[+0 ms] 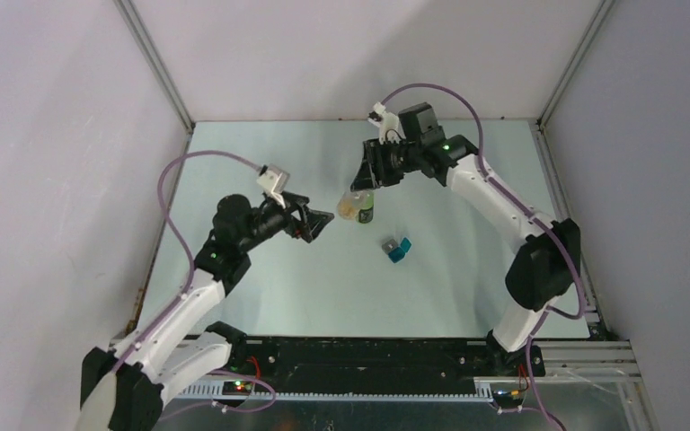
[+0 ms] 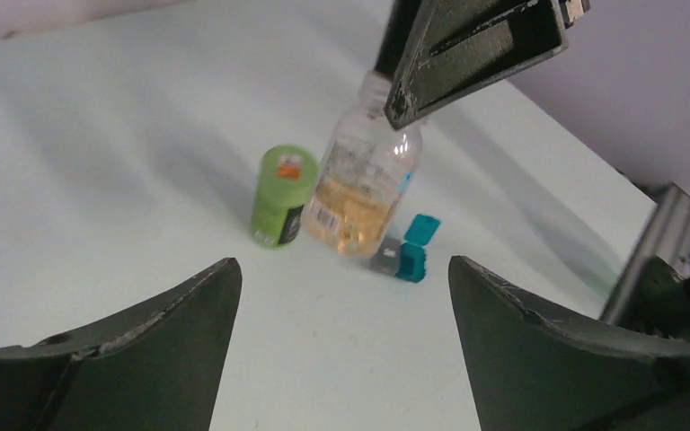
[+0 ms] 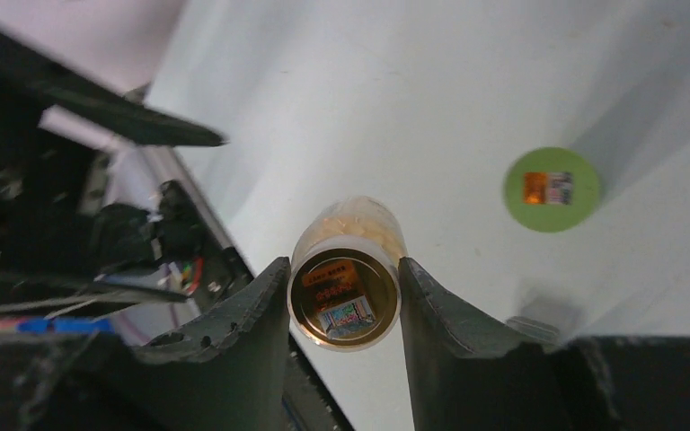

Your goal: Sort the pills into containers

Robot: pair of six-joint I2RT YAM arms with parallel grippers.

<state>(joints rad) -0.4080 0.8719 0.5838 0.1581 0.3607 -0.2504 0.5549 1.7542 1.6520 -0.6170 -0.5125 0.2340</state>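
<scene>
A pale table (image 1: 323, 296) fills the booth. Nearest, the left gripper (image 1: 323, 224) hovers with fingers spread, holding nothing. Past a small teal case (image 1: 397, 249), the green-topped bottle (image 2: 281, 193) stands just beside the pale bottle (image 2: 364, 193) (amber contents inside), whose cap the right gripper (image 3: 344, 269) clamps. This looks like the opening step; next, the bottle's body needs steadying.

The shorter bottle stands upright near the middle of the table (image 1: 278, 296), the taller bottle (image 1: 349, 208) held tilted in the air just left of the shorter bottle (image 1: 366, 212). The right gripper (image 3: 343, 269) sits over the taller bottle, one finger against each side of its top. The left gripper (image 2: 343, 262) hangs to the bottles' left, apart from them. A small case (image 1: 396, 249) lies nearer the arms, right of both bottles.
</scene>
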